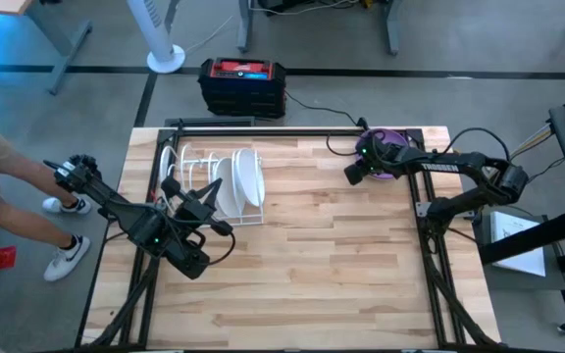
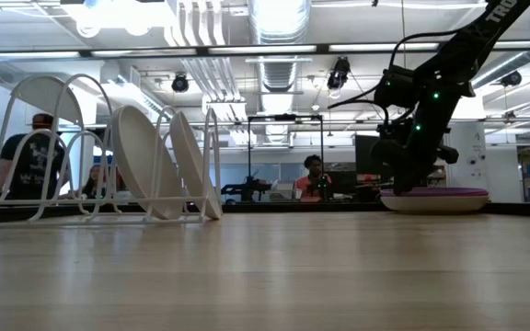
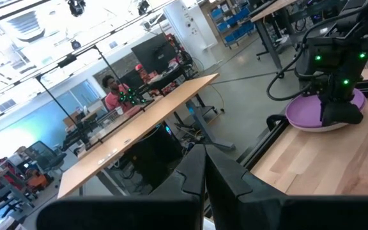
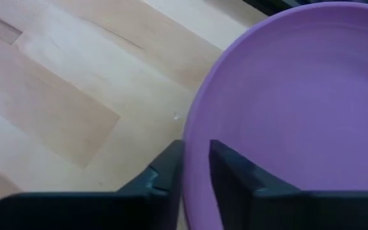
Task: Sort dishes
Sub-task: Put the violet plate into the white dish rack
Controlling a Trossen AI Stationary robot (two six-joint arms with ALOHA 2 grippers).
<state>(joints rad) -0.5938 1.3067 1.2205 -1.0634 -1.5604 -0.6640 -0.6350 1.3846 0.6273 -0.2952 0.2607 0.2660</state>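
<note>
Wooden table (image 1: pixel 341 265) fills the centre of the overhead frame. White rack (image 1: pixel 214 186) stands upper left of centre, two white plates (image 1: pixel 243 178) upright in it. Upper right, the purple plate (image 1: pixel 392 147) tops a stack, right gripper (image 4: pixel 195 167) open around its rim. Left gripper (image 3: pixel 204 167) sits left of centre beside the rack, fingers pressed together.

a robotics lab: exposed ceiling ducts (image 2: pixel 279 18), long workbenches (image 3: pixel 145 121), monitors (image 3: pixel 149 51), people seated at desks (image 2: pixel 313 176).
</note>
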